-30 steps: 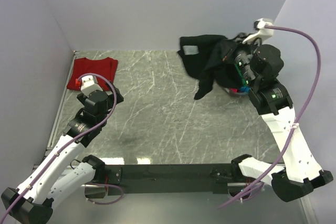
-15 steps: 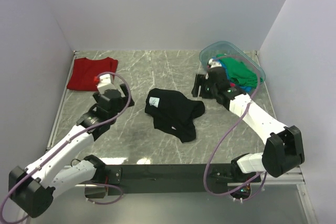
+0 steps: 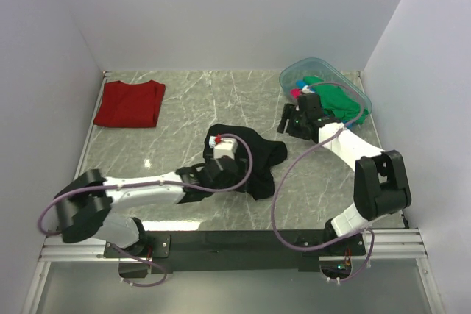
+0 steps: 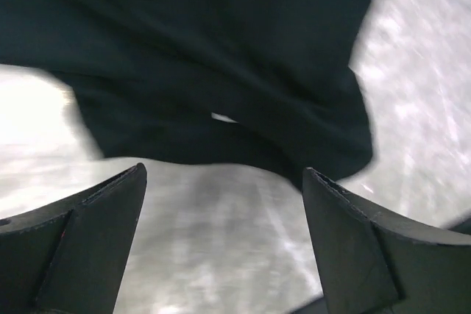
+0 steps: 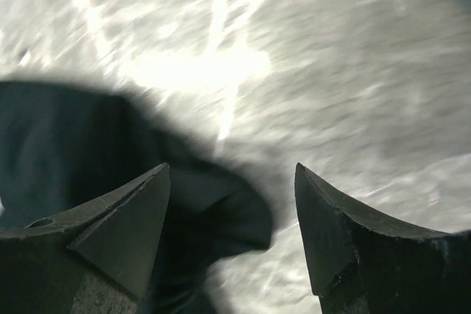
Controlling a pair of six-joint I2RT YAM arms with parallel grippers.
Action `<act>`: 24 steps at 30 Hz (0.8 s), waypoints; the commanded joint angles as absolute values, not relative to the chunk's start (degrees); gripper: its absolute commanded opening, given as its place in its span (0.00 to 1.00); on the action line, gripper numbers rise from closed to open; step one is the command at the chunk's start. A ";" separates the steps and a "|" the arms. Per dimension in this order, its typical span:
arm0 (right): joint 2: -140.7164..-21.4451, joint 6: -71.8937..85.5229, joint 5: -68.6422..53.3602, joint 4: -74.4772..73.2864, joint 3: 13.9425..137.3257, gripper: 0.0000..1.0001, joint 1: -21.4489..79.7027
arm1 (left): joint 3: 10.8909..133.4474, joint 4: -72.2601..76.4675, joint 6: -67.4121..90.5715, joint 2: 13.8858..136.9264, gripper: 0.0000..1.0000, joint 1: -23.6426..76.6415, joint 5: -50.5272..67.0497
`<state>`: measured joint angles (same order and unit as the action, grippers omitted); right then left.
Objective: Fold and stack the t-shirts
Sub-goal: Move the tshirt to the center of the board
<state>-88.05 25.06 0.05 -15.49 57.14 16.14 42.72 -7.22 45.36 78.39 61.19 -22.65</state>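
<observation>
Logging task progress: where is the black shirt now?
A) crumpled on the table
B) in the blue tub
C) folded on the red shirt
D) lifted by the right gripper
A: the black shirt lies crumpled on the table, apart from the tub and the red shirt. The right gripper is open and empty.

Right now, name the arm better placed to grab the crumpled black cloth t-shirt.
Left, probably. The left gripper is open at the edge of the black t-shirt, cloth filling its wrist view. The right gripper, also open, hangs beside the shirt near the blue plastic tub.
</observation>
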 commanded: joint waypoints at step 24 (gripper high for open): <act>-103.18 24.61 -8.70 -12.04 74.78 0.74 7.29 | 57.13 -3.60 52.03 103.18 0.41 65.48 -20.12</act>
